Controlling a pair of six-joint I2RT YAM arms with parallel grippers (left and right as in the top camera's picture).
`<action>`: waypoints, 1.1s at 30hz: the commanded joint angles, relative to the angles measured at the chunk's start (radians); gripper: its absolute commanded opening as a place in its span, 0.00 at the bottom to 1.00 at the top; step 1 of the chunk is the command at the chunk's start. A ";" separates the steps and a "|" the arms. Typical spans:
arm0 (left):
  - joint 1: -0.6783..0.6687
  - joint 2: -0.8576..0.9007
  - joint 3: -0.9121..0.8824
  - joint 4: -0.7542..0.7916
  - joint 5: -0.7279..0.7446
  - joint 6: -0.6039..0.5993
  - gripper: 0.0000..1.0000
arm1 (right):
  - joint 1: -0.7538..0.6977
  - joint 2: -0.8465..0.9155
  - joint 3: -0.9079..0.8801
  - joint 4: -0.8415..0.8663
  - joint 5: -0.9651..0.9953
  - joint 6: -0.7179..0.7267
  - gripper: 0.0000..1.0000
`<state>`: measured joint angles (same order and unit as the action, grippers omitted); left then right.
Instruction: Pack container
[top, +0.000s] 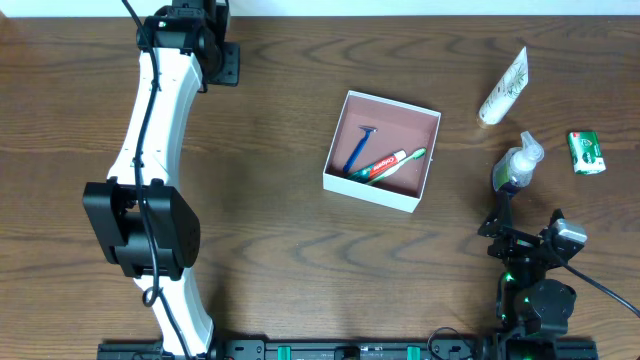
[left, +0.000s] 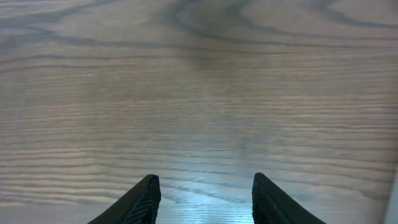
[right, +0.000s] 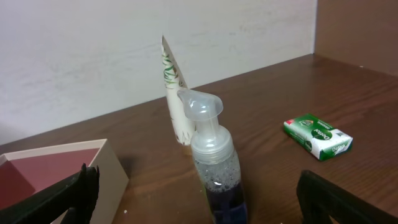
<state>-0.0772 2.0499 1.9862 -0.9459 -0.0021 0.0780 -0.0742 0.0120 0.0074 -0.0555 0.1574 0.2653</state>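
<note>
Box (top: 382, 150) on surface (top: 270, 220), razor (top: 360, 148) and toothpaste (top: 385, 165) inside, bottle (top: 517, 165) at its 3 o'clock, right end effector (right: 202, 190) wide open at bottle's 6 o'clock, left end effector (left: 205, 180) open, empty.

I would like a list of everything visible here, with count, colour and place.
table: 1, brown wood, under everything
box: 1, white outside, pink inside, centre
razor: 1, blue, in the box
toothpaste: 1, red-green-white, in the box
green item: 1, thin, in the box, kind unclear
tube: 1, white with green, far right
bottle: 1, clear, dark liquid, before right hand
soap pack: 1, green, right edge
left hand: 1, black, open, over bare table
right hand: 1, black, open, facing the bottle
</note>
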 joint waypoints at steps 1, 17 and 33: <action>-0.013 0.010 -0.009 -0.003 0.048 -0.006 0.49 | 0.016 -0.006 -0.002 -0.004 0.007 -0.016 0.99; -0.252 0.010 -0.009 -0.002 0.048 -0.005 0.48 | 0.016 -0.006 -0.002 -0.004 0.007 -0.016 0.99; -0.403 0.010 -0.009 0.034 0.047 -0.005 0.35 | 0.016 -0.006 -0.002 -0.004 0.007 -0.016 0.99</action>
<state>-0.4706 2.0499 1.9862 -0.9123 0.0460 0.0776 -0.0742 0.0120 0.0074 -0.0555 0.1574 0.2653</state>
